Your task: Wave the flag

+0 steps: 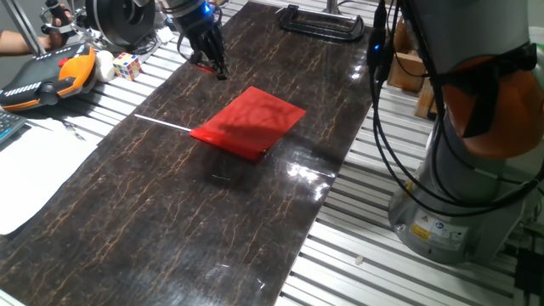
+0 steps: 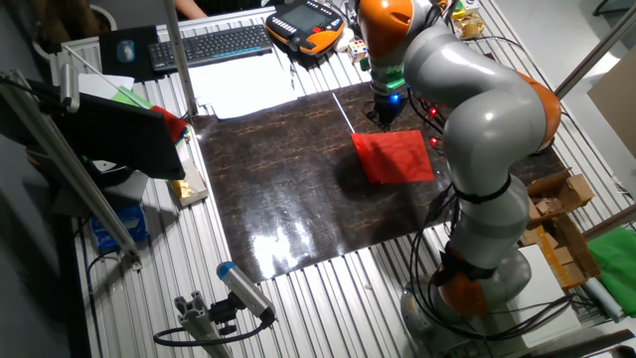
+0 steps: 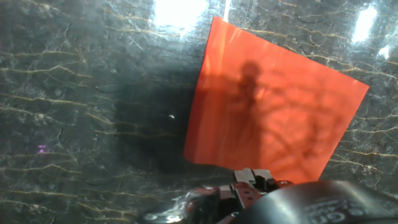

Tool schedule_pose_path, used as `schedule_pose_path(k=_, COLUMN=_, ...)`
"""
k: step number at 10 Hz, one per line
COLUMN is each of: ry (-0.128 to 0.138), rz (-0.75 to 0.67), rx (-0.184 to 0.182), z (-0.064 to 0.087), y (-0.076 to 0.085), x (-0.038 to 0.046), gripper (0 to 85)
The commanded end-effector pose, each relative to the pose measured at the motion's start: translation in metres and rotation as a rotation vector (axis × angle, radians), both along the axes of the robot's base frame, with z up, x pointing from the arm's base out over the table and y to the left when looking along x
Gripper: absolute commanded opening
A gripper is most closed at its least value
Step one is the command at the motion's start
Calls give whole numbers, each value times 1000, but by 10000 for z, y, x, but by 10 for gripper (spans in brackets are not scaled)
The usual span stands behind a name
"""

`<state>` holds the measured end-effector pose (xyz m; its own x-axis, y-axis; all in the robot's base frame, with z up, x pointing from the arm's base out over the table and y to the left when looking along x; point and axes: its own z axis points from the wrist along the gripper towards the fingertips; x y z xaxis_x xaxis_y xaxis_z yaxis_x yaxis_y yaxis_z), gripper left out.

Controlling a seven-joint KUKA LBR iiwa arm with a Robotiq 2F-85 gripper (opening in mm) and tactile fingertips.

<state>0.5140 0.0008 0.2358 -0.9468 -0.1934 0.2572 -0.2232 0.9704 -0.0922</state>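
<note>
The flag [image 1: 249, 122] lies flat on the dark table [image 1: 153, 212], its white stick [image 1: 161, 123] poking out to one side. The gripper [image 1: 212, 64] hangs near the flag's far edge, holding nothing; it is shut. Next it should reach the stick and grab it. No writing can be read.

Bright-red rectangular flag [image 1: 249, 122] lying flat on dark marbled tabletop, thin white stick [image 1: 161, 122] protruding sideways
</note>
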Motion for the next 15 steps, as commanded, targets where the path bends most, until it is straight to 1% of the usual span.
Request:
schedule_pose_path(k=1, ry=-2, rz=-1, rx=0, z=1, y=0, x=0, gripper=10)
schedule_pose_path(k=4, ry=-1, rz=13, rx=6, z=1, y=0, x=0, gripper=10)
schedule_pose_path(k=5, ry=-12, rz=-10, rx=2, z=1, y=0, x=0, gripper=7)
schedule_pose_path(k=6, ry=-54, rz=-17, rx=1, z=1, y=0, x=0, gripper=7)
schedule_pose_path(k=7, ry=-75, rz=-13, rx=-8, z=1, y=0, x=0, gripper=7)
schedule_pose_path(k=8, ry=-59, rz=-32, rx=15, z=1, y=0, x=0, gripper=7)
schedule_pose_path(k=9, ry=-66, rz=-39, rx=4, z=1, y=0, x=0, gripper=7)
schedule_pose_path(k=10, ry=-118, rz=-47, rx=-21, z=1, y=0, x=0, gripper=7)
schedule_pose_path(k=11, ry=-139, rz=-19, rx=8, z=1, y=0, x=0, gripper=7)
schedule_pose_path(k=12, ry=-130, rz=-16, rx=59, z=1, y=0, x=0, gripper=7)
schedule_pose_path(k=13, ry=-121, rz=-27, rx=99, z=1, y=0, x=0, gripper=7)
schedule_pose_path(k=14, ry=-112, rz=-42, rx=101, z=1, y=0, x=0, gripper=7)
schedule_pose_path(k=15, ry=-154, rz=-85, rx=45, z=1, y=0, x=0, gripper=7)
